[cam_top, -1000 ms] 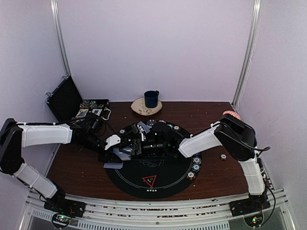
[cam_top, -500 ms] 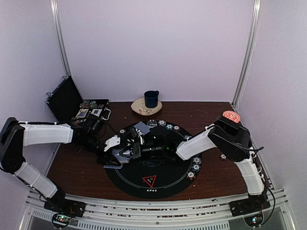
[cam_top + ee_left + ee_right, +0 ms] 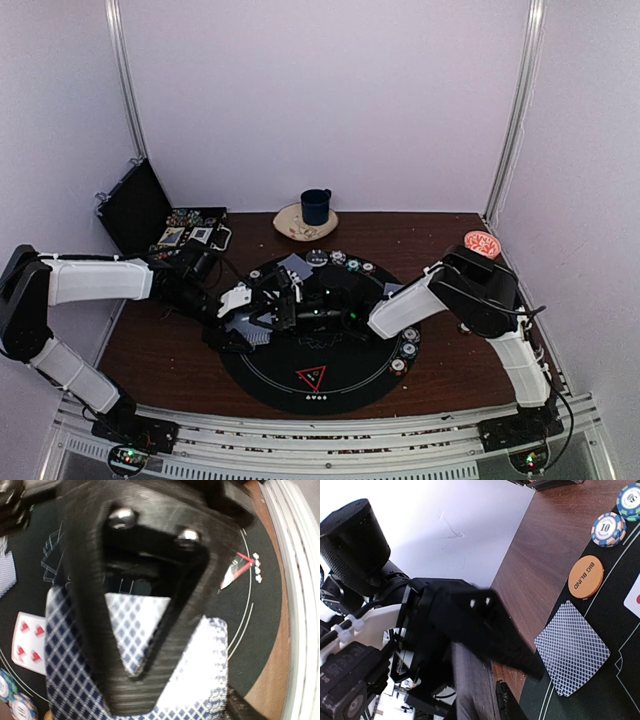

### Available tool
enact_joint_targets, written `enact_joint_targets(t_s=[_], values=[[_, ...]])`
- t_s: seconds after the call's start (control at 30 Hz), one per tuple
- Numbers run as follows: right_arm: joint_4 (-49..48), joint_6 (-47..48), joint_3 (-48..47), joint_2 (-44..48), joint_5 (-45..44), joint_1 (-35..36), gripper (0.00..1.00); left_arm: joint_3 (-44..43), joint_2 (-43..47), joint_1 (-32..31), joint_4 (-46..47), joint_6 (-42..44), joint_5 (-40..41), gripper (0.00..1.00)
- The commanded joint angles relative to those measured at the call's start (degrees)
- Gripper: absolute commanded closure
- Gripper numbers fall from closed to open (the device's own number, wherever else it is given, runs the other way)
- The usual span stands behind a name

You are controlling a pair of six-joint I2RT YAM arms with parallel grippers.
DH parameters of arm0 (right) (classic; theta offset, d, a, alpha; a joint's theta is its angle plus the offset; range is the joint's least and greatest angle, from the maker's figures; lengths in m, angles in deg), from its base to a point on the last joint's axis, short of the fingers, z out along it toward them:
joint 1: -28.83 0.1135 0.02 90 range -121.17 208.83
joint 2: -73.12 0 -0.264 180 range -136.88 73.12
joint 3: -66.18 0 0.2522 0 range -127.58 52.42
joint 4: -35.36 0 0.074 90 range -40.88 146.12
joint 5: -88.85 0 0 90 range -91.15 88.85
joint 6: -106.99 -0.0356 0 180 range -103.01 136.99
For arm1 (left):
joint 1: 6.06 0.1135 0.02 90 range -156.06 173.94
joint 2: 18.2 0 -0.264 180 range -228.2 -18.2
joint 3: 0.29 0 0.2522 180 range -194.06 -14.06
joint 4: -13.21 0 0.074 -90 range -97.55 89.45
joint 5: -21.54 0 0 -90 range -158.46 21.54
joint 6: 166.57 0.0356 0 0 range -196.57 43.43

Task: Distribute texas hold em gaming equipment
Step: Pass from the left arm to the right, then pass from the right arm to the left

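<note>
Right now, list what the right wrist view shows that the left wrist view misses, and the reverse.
Only the right wrist view shows the orange big-blind disc and a single face-down card lying flat at the mat's edge. Only the left wrist view shows the red-edged triangle. Both show the black mat, striped chips, diamond-patterned card backs and the brown table.

— What is hidden behind the black tool finger (image 3: 150, 670)?
— Much of the blue-patterned cards (image 3: 70, 680); the heart card (image 3: 27, 642) left of it is partly covered.
— Can the right tool (image 3: 305, 312) jaws be made out?
— No: blurred close up, too small from above.
</note>
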Motion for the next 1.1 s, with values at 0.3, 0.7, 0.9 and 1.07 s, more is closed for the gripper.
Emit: enact_joint_targets(t_s=[0.3,0.7,0.9,1.07], values=[[-2.07,-5.31,1.97,2.40,-2.14,-0.66,1.00,-0.62,-0.68,-1.57,4.74,4.75,1.08,0.02],[-2.46,-6.37,2.12,3.56,-2.17,-0.59,1.00,-0.10,-2.21,-3.02,5.14,5.63,3.76,0.05],[-4.74,-9.15,1.98,2.89,-1.39,-0.51,1.00,0.72,-2.56,-3.76,7.09,4.82,6.65,0.13],[-5.00,-9.40,2.60,3.50,-1.39,-0.17,1.00,0.91,-2.76,-3.90,7.90,4.36,7.72,0.20]])
